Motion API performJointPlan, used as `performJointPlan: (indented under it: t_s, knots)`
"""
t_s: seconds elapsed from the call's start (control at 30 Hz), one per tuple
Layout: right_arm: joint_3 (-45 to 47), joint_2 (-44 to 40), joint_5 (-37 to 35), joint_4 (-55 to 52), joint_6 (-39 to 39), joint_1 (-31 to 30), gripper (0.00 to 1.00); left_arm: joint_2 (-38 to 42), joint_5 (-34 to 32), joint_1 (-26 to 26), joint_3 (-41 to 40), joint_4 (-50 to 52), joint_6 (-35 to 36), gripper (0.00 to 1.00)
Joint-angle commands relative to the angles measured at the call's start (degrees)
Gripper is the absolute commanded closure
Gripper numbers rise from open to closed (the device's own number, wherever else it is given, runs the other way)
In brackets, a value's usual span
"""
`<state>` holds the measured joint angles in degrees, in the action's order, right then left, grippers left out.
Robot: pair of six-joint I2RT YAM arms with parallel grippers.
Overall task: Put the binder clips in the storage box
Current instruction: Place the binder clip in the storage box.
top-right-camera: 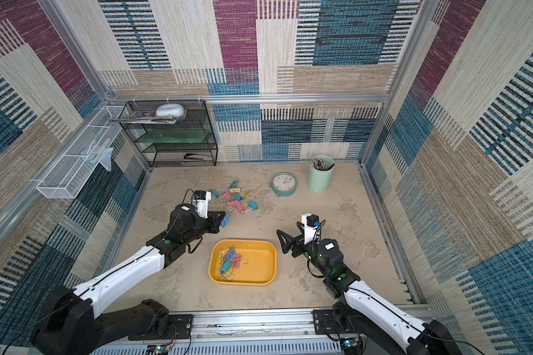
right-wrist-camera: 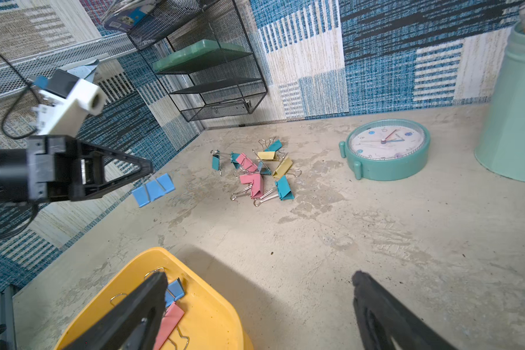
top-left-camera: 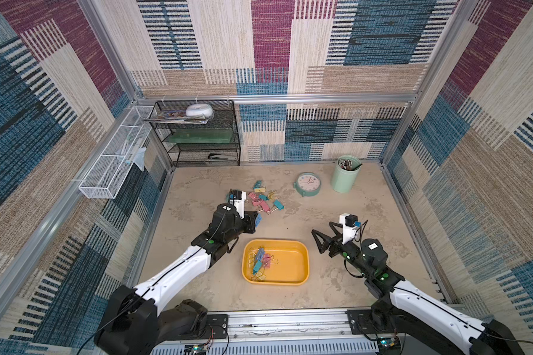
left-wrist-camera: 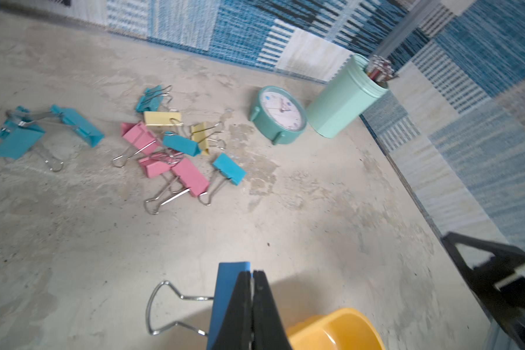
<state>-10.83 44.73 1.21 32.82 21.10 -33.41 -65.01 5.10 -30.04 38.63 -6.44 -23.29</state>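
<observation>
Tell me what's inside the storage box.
A heap of binder clips, blue, pink, teal and yellow, at one end of the storage box; anything under the heap is hidden.

Loose binder clips (left-wrist-camera: 190, 177), main pile: 8, namely 3 pink, 3 teal, 2 yellow. Teal clump (left-wrist-camera: 17, 142) beside it: 2 or 3, overlap hides which. 1 blue clip (right-wrist-camera: 153, 189) apart from both. 1 storage box (top-left-camera: 290, 264), roughly 5 tangled clips (top-left-camera: 260, 261) inside, exact count unclear. 1 mint clock (top-left-camera: 307, 183), 1 mint pen cup (top-left-camera: 345, 178), 1 black mesh shelf (top-left-camera: 228, 123), 1 white wire basket (top-left-camera: 105, 175).
</observation>
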Motion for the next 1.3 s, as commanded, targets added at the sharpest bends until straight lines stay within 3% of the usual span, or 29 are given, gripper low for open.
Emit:
performJointPlan:
  t_s: [0.0,0.2,0.37,0.53,0.83,1.1,1.27]
  knots:
    - [-0.35,-0.9,0.72,0.75,-0.44,-0.04,0.02,5.38,-16.88,-9.58,0.58,9.93,7.2,1.0]
    - [0.14,-1.88,-0.56,0.78,0.3,-0.01,0.02,2.79,-35.12,-31.41,3.92,16.2,13.3,1.0]
    - [0.2,-2.09,-2.08,0.25,0.47,-0.02,0.02,-6.06,-37.17,-38.69,3.67,10.62,11.05,1.0]
    - [0.28,-2.54,-2.71,-0.11,0.34,0.0,0.02,-14.15,-34.68,-39.83,2.2,4.85,10.17,1.0]
    - [0.19,-2.27,-2.44,-0.02,0.52,-0.03,0.02,-22.9,-36.19,-39.76,0.84,1.85,7.64,0.99]
    - [0.18,-2.45,-2.12,0.0,0.52,-0.01,0.02,-19.03,-35.83,-38.67,2.16,2.07,9.03,0.78]
    - [0.11,-2.45,-2.07,-0.06,0.38,-0.03,0.02,-11.51,-32.27,-31.86,5.87,6.25,10.44,0.6]
